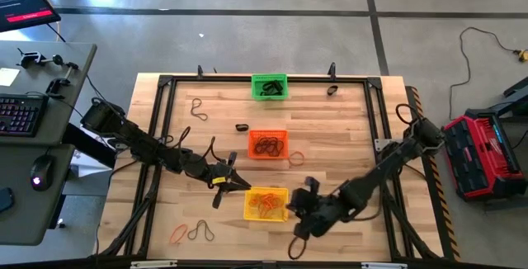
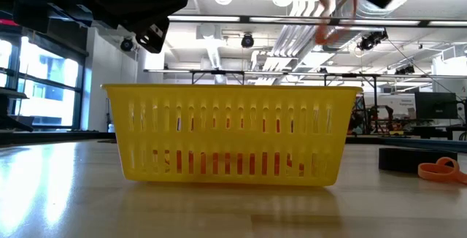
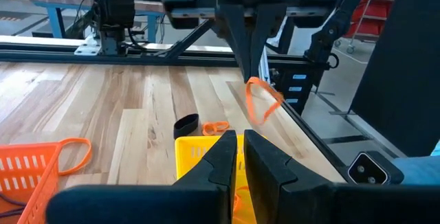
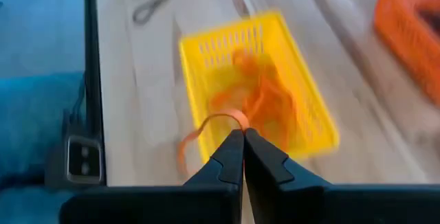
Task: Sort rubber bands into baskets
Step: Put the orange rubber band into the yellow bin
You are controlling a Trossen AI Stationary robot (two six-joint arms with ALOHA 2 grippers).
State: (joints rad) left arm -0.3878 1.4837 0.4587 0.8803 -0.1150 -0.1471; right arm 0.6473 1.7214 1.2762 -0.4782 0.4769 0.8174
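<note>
The yellow basket [image 1: 266, 205] stands on the table near its front edge and holds several orange rubber bands [image 4: 265, 97]. My right gripper [image 1: 299, 211] hovers just to the right of that basket, shut on one thin orange rubber band [image 3: 264, 102]. My left gripper [image 1: 235, 182] is up in the air at the basket's far left corner, its fingers [image 3: 227, 157] close together with nothing between them. The orange basket [image 1: 267, 144] holds dark bands. The green basket [image 1: 269, 86] stands at the far edge. My right gripper pinches one spot of the orange band's loop [image 4: 238, 119] between its two fingertips. The fingers slant down from the table's right. The rest of the loop [image 4: 196, 136] hangs slack below them, lifted clear of the table and the basket.
Loose bands lie about the table: a dark thin one [image 1: 198, 109] far left, thick black ones [image 1: 242, 127] [image 1: 332, 90], an orange one [image 1: 295, 158] beside the orange basket, and an orange [image 1: 178, 234] and a dark one [image 1: 200, 233] at the front left. A black frame [image 1: 165, 83] borders the table.
</note>
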